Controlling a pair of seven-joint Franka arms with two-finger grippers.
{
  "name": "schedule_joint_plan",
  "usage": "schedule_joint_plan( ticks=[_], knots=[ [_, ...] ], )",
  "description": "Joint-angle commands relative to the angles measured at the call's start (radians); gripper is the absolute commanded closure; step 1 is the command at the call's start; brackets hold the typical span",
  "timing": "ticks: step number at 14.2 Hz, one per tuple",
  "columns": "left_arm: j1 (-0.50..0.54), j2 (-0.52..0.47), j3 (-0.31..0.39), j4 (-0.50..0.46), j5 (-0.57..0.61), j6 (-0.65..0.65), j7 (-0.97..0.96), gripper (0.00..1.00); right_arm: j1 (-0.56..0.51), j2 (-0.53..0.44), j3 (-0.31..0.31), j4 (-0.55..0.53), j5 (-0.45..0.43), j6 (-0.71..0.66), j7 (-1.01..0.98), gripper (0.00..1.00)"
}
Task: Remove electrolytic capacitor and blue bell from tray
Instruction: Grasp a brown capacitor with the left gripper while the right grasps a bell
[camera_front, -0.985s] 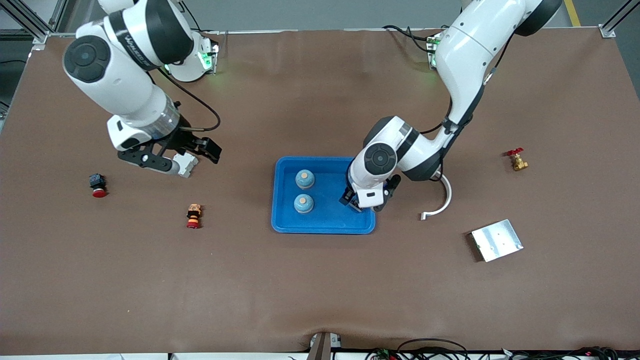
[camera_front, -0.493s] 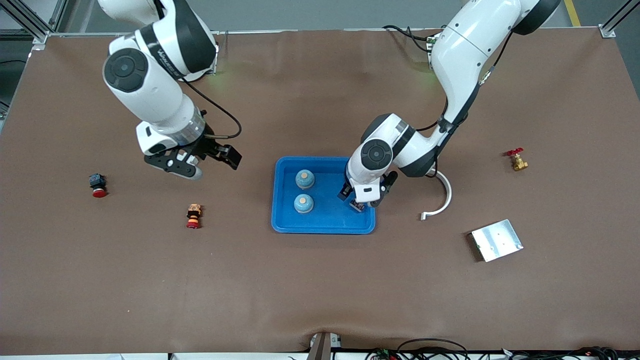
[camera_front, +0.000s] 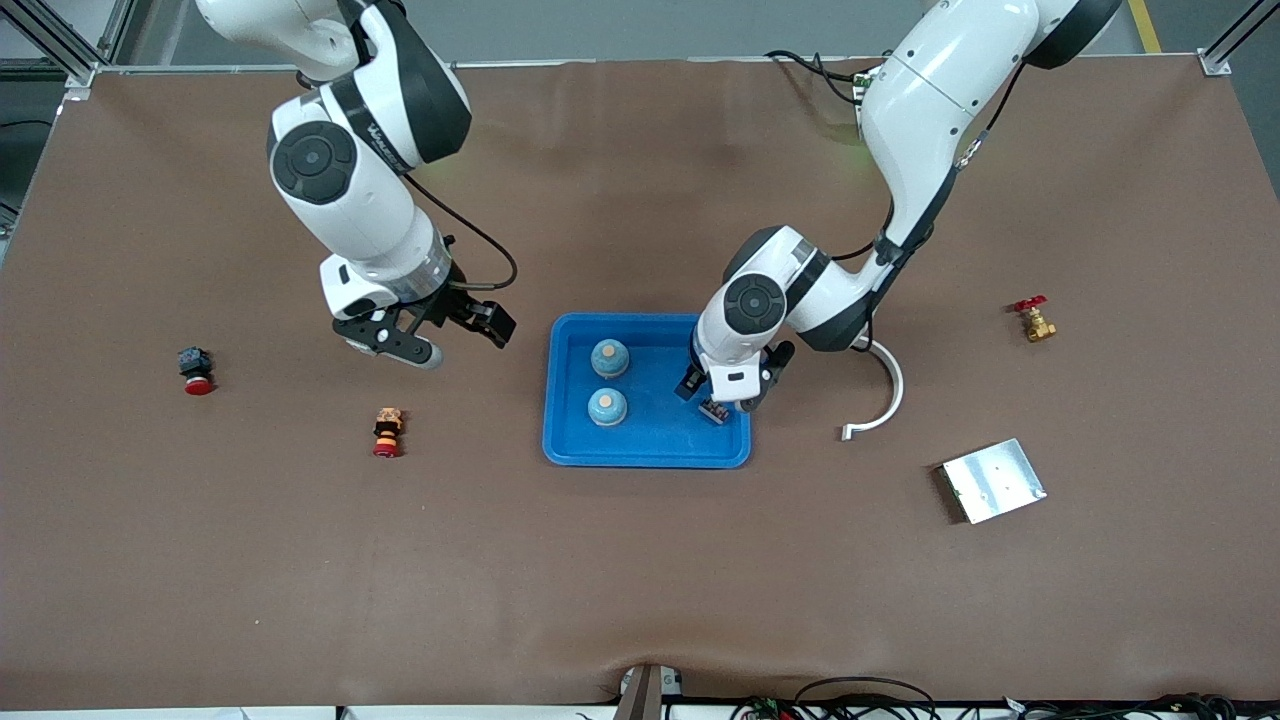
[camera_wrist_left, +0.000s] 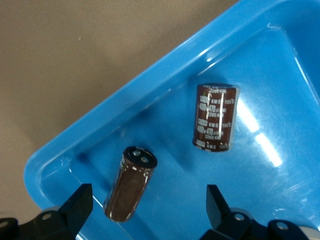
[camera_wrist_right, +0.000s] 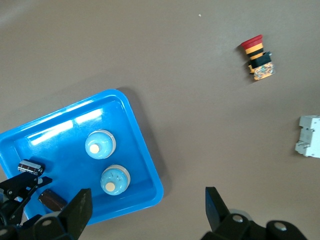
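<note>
A blue tray (camera_front: 647, 450) in the middle of the table holds two blue bells (camera_front: 608, 357) (camera_front: 607, 406) and two brown capacitors. One capacitor (camera_wrist_left: 216, 117) lies flat on the tray floor. The other capacitor (camera_wrist_left: 131, 183) rests by the tray's corner, between the wide-apart fingers of my open left gripper (camera_wrist_left: 147, 207), which touch nothing. In the front view that gripper (camera_front: 718, 397) hangs over the tray's end toward the left arm. My right gripper (camera_front: 430, 335) is open and empty, over bare table beside the tray's end toward the right arm.
An orange-and-red push button (camera_front: 387, 432) and a black-and-red button (camera_front: 195, 370) stand toward the right arm's end. A white breaker (camera_wrist_right: 310, 136) lies on the table near them. Toward the left arm's end are a white curved piece (camera_front: 880, 400), a metal plate (camera_front: 993, 480) and a brass valve (camera_front: 1033, 320).
The right arm has swung across the table toward the tray, its gripper still open. The left gripper has lowered slightly over the tray's corner, showing a capacitor beneath it.
</note>
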Motion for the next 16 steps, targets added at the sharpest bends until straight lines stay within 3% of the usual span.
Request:
schedule_joint_plan(
  ticks=[1, 13, 16],
  knots=[
    [-0.003, -0.003, 0.005, -0.015, 0.031, 0.024, -0.026, 0.00, 0.035, 0.024, -0.012, 0.009, -0.001, 0.034, 0.049, 0.00],
    [-0.008, 0.025, 0.007, -0.015, 0.041, 0.062, -0.028, 0.00, 0.188, 0.198, -0.013, 0.026, -0.072, 0.169, 0.216, 0.00],
    [-0.008, 0.023, 0.005, -0.014, 0.041, 0.062, -0.028, 0.41, 0.248, 0.250, -0.013, 0.026, -0.072, 0.236, 0.316, 0.00]
  ],
)
